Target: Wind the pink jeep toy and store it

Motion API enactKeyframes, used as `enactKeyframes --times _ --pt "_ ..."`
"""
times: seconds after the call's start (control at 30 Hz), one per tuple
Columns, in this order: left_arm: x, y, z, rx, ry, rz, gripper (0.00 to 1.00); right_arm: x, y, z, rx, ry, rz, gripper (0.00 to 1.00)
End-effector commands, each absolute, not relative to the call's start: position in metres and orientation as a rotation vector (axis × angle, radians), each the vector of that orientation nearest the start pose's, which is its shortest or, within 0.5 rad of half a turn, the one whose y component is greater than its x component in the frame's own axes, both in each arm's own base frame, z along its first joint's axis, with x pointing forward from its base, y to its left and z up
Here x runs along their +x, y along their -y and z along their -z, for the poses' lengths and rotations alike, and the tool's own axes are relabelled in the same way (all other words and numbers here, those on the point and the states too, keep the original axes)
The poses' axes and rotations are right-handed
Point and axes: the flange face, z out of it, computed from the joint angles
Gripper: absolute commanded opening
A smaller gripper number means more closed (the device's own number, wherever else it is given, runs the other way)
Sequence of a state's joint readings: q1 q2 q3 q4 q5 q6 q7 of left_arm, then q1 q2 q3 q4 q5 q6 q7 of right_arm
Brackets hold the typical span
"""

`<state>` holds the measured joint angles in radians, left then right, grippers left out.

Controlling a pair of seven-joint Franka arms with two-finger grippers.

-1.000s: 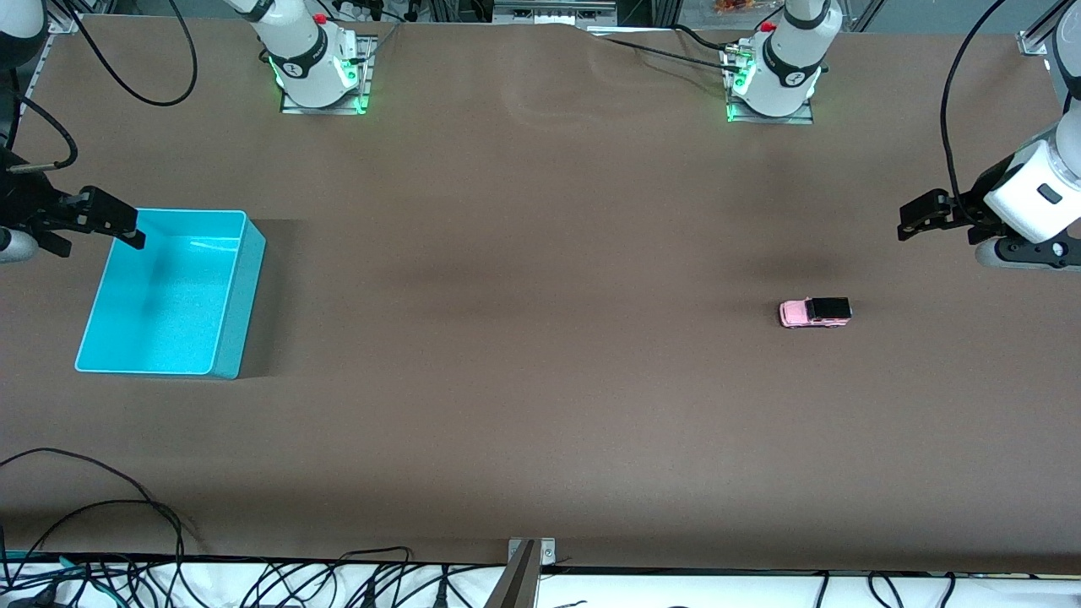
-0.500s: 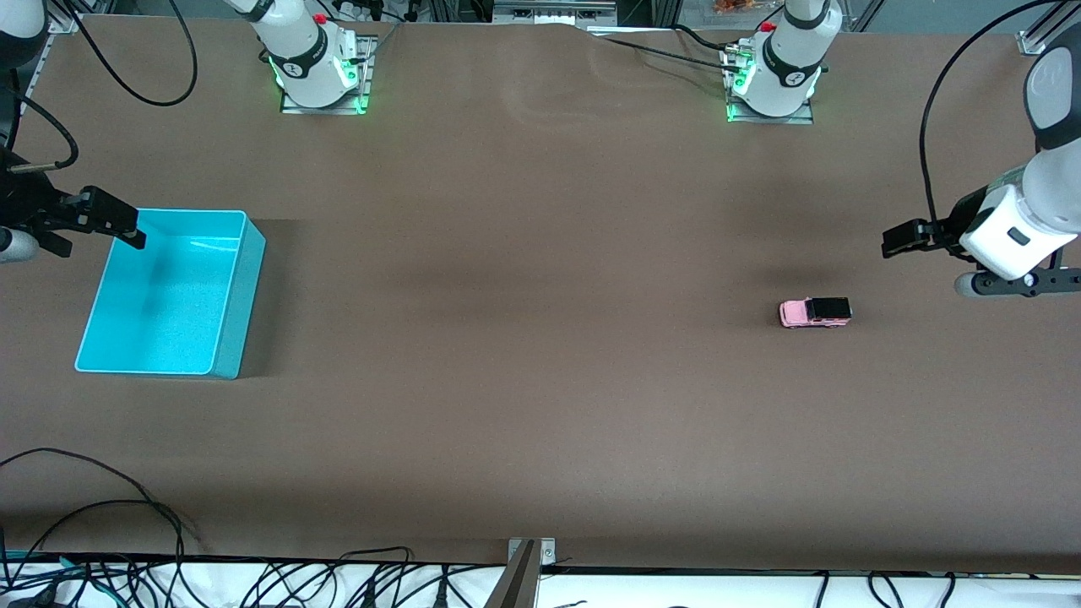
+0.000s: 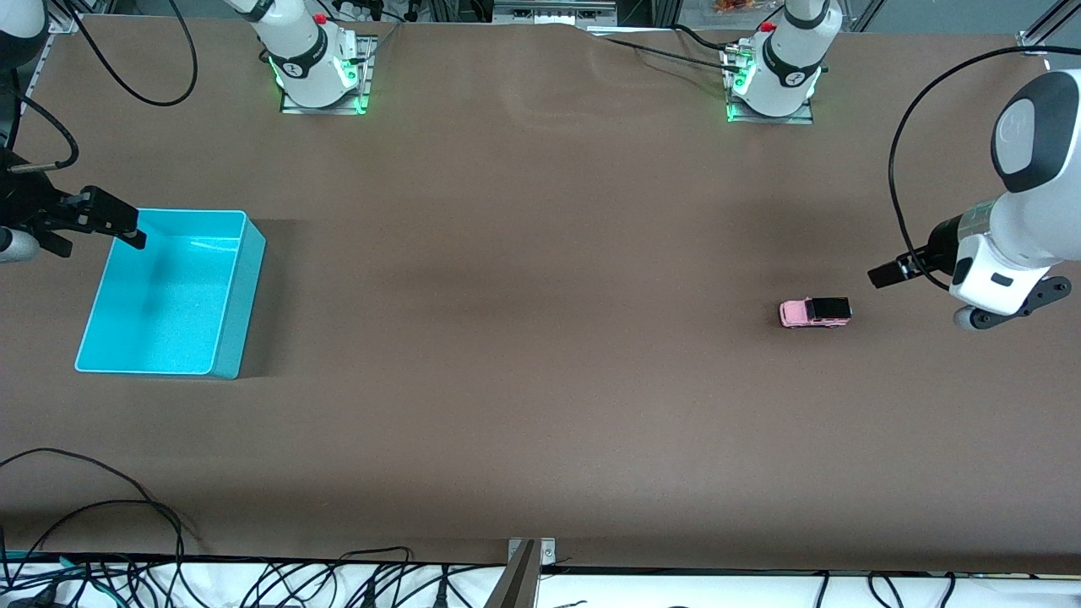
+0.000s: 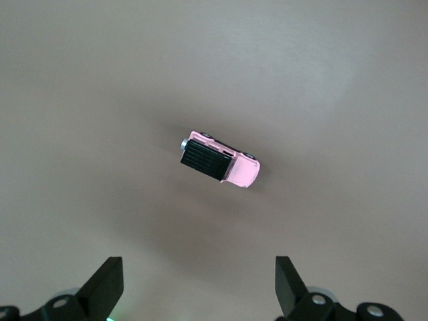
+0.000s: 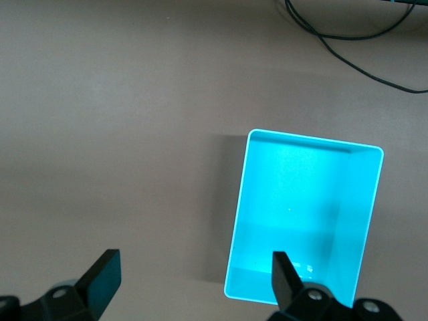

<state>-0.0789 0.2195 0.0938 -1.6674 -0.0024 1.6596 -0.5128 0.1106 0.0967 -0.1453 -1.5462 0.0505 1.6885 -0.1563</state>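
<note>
The pink jeep toy [image 3: 815, 312] stands on its wheels on the brown worktop [image 3: 540, 338], toward the left arm's end, with bare surface all around it. Its pink hood points toward the right arm's end and its black roof and rear section toward the left arm's end. In the left wrist view the toy [image 4: 219, 159] sits clear of the two fingers, untouched.

The left end effector [image 3: 888, 274] hangs in the air over the worktop near the toy, toward the left arm's end, not touching it. Its fingers [image 4: 107, 284] are spread wide apart with nothing between them.

The turquoise bin [image 3: 110, 287] rests at the right arm's end of the worktop, well apart from the toy, and nothing lies inside it. The right end effector [image 3: 114, 221] hovers over the bin's rim at the corner farther from the front camera. Its fingers [image 5: 103, 274] are likewise spread wide and hold nothing; the bin [image 5: 371, 200] shows below them.
</note>
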Motion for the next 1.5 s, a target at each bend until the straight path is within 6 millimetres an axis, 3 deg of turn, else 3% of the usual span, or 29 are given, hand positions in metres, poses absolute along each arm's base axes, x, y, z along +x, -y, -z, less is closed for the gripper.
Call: enactKeyframes --times 0.0,0.23,0.27,0.6,0.87,1.13,1.47 --pt "0.611 -0.008 -0.432 -2.819 1.051 -0.32 1.0 0.595 0.009 -0.597 -3.106 0.21 0.09 1.0" --pt "0.618 -0.018 -0.396 -2.632 1.454 -0.273 1.0 0.595 0.009 -0.597 -3.106 0.21 0.09 1.0" --pt "0.617 -0.018 -0.377 -2.54 1.619 -0.262 1.0 0.595 0.009 -0.597 -3.106 0.21 0.09 1.0" --pt "0.602 -0.021 -0.327 -2.286 1.975 -0.185 1.0 0.595 0.009 -0.597 -3.106 0.21 0.09 1.0" --pt "0.583 -0.032 -0.285 -2.114 2.183 -0.164 1.0 0.595 0.009 -0.597 -3.106 0.21 0.09 1.0" --pt "0.566 -0.038 -0.249 -2.071 2.292 -0.154 1.0 0.595 0.009 -0.597 -3.106 0.21 0.09 1.0" --pt "0.568 -0.035 -0.222 -2.062 2.328 -0.131 1.0 0.595 0.009 -0.597 -3.106 0.21 0.09 1.0"
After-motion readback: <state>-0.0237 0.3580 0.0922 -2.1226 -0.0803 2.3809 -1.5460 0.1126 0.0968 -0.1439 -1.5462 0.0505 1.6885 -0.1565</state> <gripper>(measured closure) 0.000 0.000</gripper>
